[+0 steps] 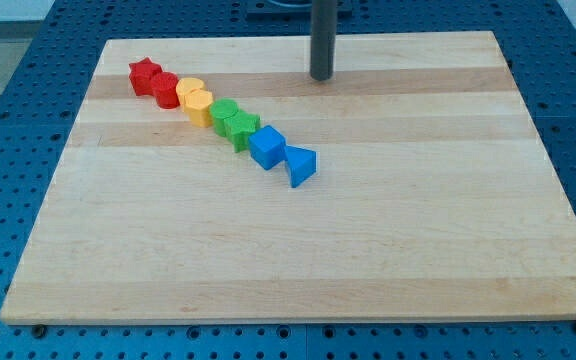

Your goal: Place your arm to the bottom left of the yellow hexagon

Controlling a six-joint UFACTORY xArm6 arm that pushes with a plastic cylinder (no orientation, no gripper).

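Observation:
Several blocks lie in a slanted row on the wooden board point(298, 240), from the upper left down to the middle. In order they are a red star point(144, 72), a red cylinder point(165, 90), a yellow block whose shape is unclear point(200, 107), a second yellow block that looks hexagonal, a green cylinder point(225, 113), a green star point(241, 129), a blue cube point(267, 147) and a blue triangle point(301, 165). My tip point(322, 76) rests on the board near its top edge, well to the right of the yellow blocks and slightly above them.
The board sits on a blue perforated table point(28, 90) that surrounds it on all sides. The rod rises out of the view's top.

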